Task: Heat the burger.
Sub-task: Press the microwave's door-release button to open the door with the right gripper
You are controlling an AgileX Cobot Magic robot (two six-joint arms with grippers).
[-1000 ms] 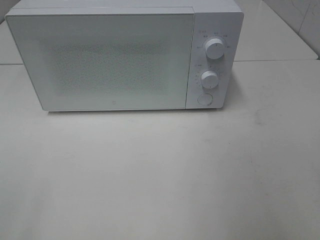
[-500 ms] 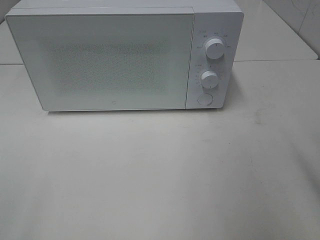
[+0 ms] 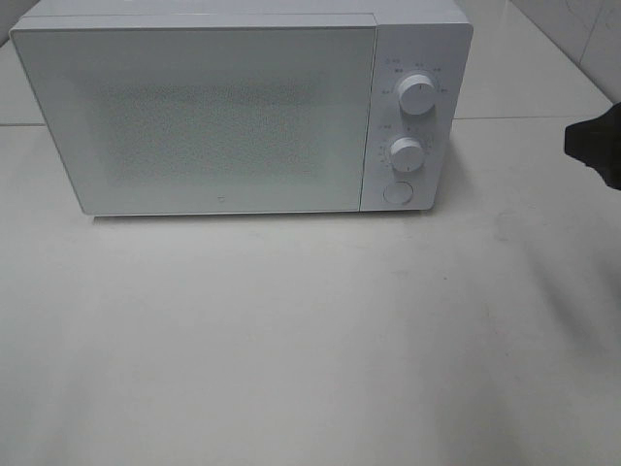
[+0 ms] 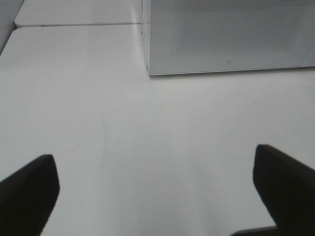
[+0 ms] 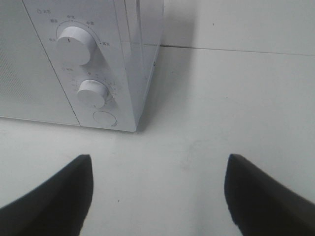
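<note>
Black fingers of the left gripper (image 4: 153, 157) are spread wide apart with nothing between them, in front of the shut white microwave (image 4: 226, 34). The right gripper (image 5: 158, 160) is spread wide too, with nothing in it, near the microwave's knobs (image 5: 75, 44). The burger is not in sight, so I cannot tell where it is.

Shut microwave (image 3: 223, 116) ahead — table (image 3: 310, 340) passable.

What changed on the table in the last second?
A dark part of the right arm has come in from the right edge of the high view, beside the microwave. Nothing was grasped or released. The microwave stayed shut, its knobs unmoved.
</note>
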